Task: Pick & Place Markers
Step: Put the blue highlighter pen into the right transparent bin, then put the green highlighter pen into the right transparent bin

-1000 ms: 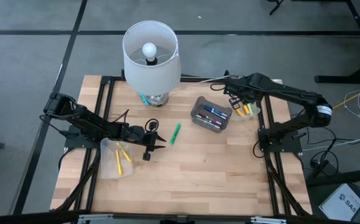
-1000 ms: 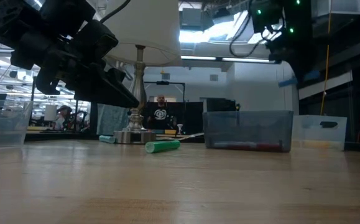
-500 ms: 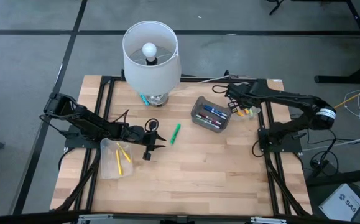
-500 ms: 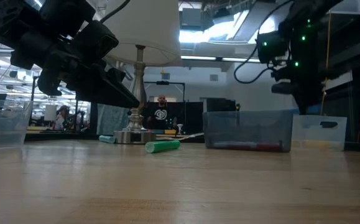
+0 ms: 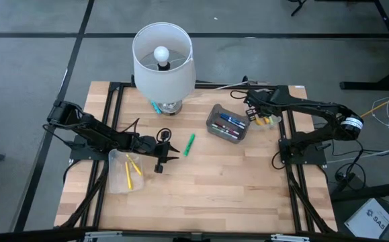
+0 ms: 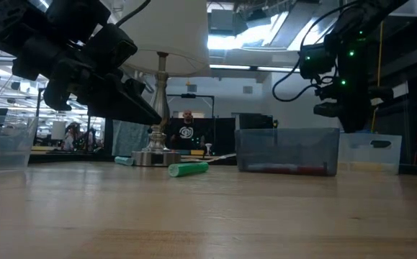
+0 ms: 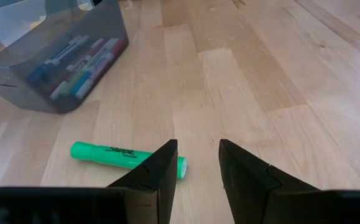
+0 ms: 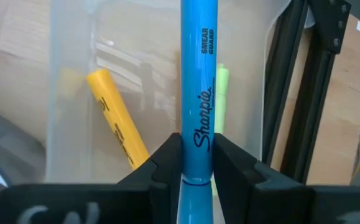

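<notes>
Now R hand pinching blue marker over clear bin; L hand spread.

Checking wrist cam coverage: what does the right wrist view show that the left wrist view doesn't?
Right wrist only: the right end effector shut on a blue marker, over a clear bin holding a yellow marker.
Left wrist only: the left end effector open above the bare table, a green marker lying loose just ahead, and a grey bin of markers.
Shared: each arm's own dark fingers and wood tabletop.
</notes>
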